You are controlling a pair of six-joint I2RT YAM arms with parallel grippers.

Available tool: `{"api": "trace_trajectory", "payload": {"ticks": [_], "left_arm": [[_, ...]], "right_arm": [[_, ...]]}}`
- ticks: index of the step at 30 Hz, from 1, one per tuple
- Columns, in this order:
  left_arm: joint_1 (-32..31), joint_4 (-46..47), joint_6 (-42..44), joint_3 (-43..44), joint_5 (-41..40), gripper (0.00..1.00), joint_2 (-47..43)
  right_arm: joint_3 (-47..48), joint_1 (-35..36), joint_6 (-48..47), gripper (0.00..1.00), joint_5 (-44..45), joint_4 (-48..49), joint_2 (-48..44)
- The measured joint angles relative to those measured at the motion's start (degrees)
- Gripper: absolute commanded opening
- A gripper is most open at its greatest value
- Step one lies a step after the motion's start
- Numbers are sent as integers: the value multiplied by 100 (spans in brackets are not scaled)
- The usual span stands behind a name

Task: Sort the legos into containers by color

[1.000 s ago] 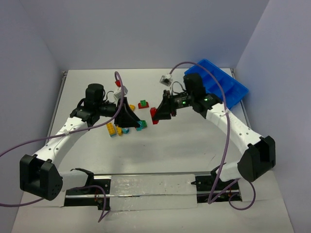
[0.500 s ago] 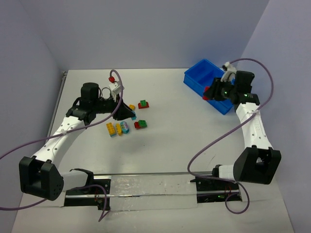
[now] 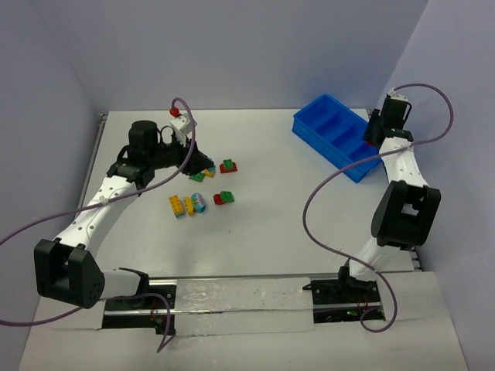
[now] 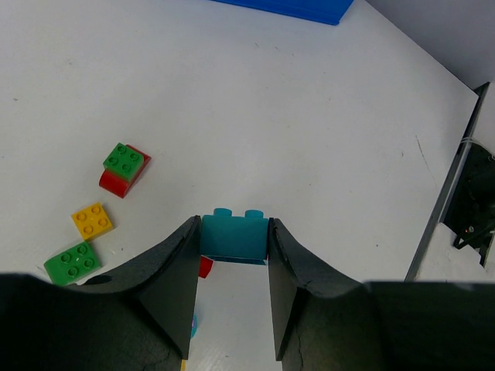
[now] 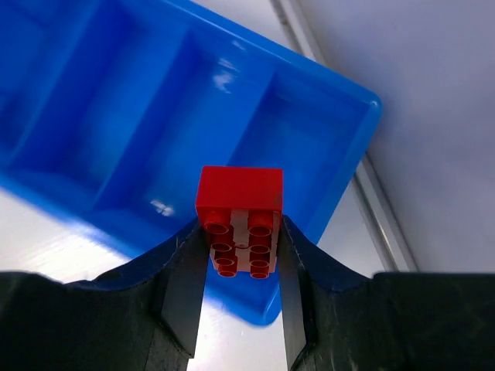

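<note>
our left gripper (image 4: 233,230) is closed on a light blue brick (image 4: 234,239), clamped between both fingers above the white table (image 4: 309,116). a green-on-red pair (image 4: 124,168), a yellow brick (image 4: 92,221) and a green brick (image 4: 72,262) lie loose off to one side of it. our right gripper (image 5: 240,228) pinches a red brick (image 5: 240,193) by its sides, over the edge of the blue bin (image 5: 370,108) at its end compartment.
</note>
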Motion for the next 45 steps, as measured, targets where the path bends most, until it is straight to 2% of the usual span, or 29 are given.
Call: {"api": "trace_trajectory", "payload": {"ticks": [7, 15, 22, 35, 39, 41, 45], "left_arm": [[0, 8, 2, 0, -118, 0, 54], [0, 6, -2, 101, -180, 0, 217], [0, 8, -15, 221, -205, 0, 315], [0, 2, -11, 238, -298, 0, 401], [0, -16, -11, 312, -306, 0, 473], [0, -18, -11, 328, -307, 0, 500], [0, -25, -7, 374, -312, 0, 545]], "right_arm": [[278, -32, 237, 0, 406, 144, 753], [437, -32, 525, 1, 1085, 541, 1055], [546, -32, 701, 11, 1402, 787, 1415], [651, -31, 779, 23, 1541, 1134, 1964], [979, -21, 778, 26, 1664, 1060, 2094], [1180, -21, 776, 36, 1709, 1027, 2183], [1567, -21, 772, 37, 1743, 805, 2404]]}}
